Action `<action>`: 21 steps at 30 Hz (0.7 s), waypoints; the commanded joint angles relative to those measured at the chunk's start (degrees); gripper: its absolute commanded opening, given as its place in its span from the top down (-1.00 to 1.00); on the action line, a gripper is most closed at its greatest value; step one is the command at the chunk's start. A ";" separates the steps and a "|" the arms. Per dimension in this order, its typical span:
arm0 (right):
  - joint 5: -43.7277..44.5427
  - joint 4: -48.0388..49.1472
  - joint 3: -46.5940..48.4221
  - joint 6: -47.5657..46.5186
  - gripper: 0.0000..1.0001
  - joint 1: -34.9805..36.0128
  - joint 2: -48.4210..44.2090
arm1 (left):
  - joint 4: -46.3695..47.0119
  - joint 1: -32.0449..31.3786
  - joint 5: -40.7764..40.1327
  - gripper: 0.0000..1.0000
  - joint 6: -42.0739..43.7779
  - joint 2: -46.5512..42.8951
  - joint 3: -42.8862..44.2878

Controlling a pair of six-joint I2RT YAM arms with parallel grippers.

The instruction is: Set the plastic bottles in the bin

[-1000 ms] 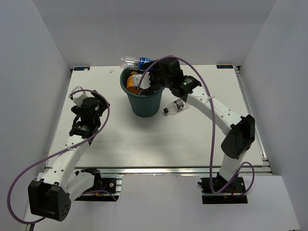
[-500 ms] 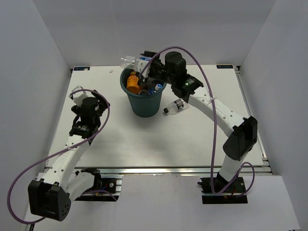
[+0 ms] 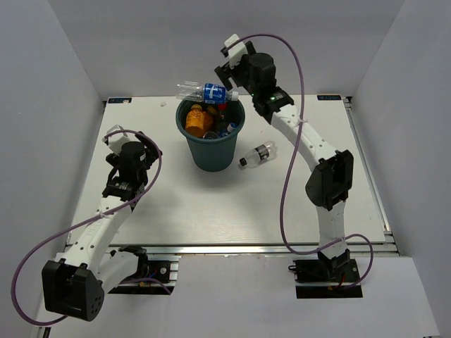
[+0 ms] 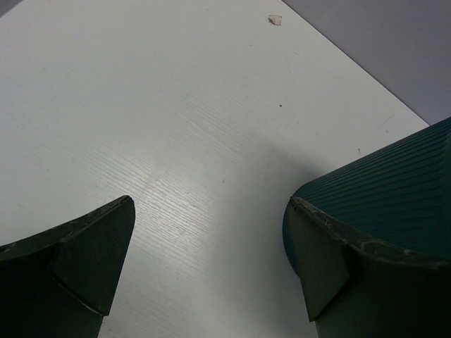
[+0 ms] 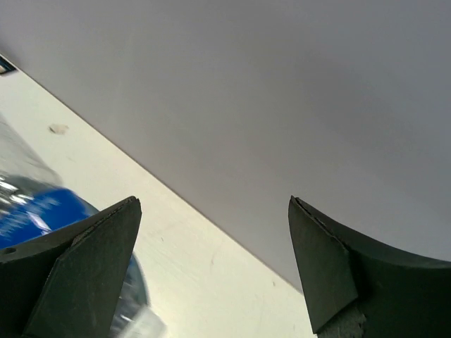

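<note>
while the right tool (image 5: 211,204) hangs high behind the bin (image 3: 211,153), its two fingers stand spread apart with nothing between them, and its own camera looks past them at the grey back wall (image 5: 282,84) and a strip of the white desk (image 3: 176,204). the dark teal bin stands upright near the far middle of the desk, and several bottles lie inside it: orange bottles (image 3: 195,120) on the left side and a few clear ones with blue on them (image 3: 225,127) on the right. a clear bottle with a blue label (image 3: 208,91) lies on its side at the bin's far rim, just below the right tool; whether it rests on the rim or on the desk behind it cannot be told. another clear bottle (image 3: 255,155) lies on the desk just beside the bin's right wall, its dark cap end pointing toward the bin. the left tool (image 4: 211,211) is well apart from the bin, over the left part of the desk, also released, with only bare desk between its fingers and a small pale scrap (image 4: 275,20) lying farther off.
</note>
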 commanded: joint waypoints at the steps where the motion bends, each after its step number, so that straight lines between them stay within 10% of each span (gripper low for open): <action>1: -3.96 -3.73 0.36 5.20 -0.79 -1.92 -1.80 | 1.27 0.34 0.97 -0.96 0.39 0.33 0.39; 21: -12.93 -7.61 -18.80 0.44 -0.79 -2.18 -15.94 | 0.74 0.34 2.73 -0.96 -0.13 0.69 1.27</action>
